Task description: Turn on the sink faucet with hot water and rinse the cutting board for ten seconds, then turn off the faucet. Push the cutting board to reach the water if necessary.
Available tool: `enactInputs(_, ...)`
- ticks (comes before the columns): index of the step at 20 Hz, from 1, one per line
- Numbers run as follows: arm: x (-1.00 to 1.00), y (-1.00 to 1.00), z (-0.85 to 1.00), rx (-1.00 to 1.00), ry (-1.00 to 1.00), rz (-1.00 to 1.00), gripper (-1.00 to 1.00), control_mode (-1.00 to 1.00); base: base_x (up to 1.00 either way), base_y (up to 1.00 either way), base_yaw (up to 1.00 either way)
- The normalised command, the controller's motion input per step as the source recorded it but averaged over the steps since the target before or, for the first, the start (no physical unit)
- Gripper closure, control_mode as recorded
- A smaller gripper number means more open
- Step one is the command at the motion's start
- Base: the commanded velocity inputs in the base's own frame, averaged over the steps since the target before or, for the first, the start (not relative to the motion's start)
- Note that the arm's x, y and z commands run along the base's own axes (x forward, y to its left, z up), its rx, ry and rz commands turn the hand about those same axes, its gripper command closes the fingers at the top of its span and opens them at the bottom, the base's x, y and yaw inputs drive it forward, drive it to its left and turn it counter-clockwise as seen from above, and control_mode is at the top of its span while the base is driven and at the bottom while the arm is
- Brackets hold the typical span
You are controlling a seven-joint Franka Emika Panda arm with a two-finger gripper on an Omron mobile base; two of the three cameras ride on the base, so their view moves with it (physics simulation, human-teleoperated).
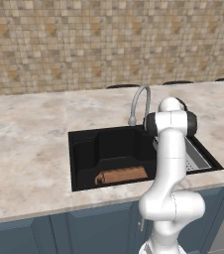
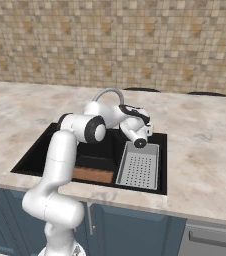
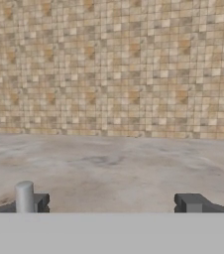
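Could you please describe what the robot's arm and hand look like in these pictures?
The arm is glossy white, made of rounded tubular links with dark joint bands. The hand ends in two small dark, blocky fingertips. No cables are visible.

The white arm (image 1: 171, 163) rises, elbow bent forward, its tool (image 3: 109, 203) jaws spread wide.

cutting board (image 2: 94, 175) partly hidden behind the arm; faucet (image 1: 140, 102) base hidden by the arm, handle position unreadable
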Motion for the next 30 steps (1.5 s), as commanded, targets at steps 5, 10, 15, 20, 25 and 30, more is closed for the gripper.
enactInputs(5,0.0,-0.03,0.0,0.0,0.0,0.0,-1.0,-1.0,0.0,0.0,0.0)
enactInputs(10,0.0,-0.04,0.0,0.0,0.0,0.0,-1.0,-1.0,0.0,0.0,0.0)
enactInputs(15,0.0,-0.1,0.0,0.0,0.0,0.0,-1.0,-1.0,0.0,0.0,0.0)
enactInputs(20,-0.01,-0.11,0.0,0.0,0.0,0.0,-1.0,-1.0,0.0,0.0,0.0)
enactInputs(25,-0.04,-0.11,0.0,0.0,0.0,0.0,-1.0,-1.0,0.0,0.0,0.0)
enactInputs(30,-0.1,-0.13,0.0,0.0,0.0,0.0,-1.0,-1.0,0.0,0.0,0.0)
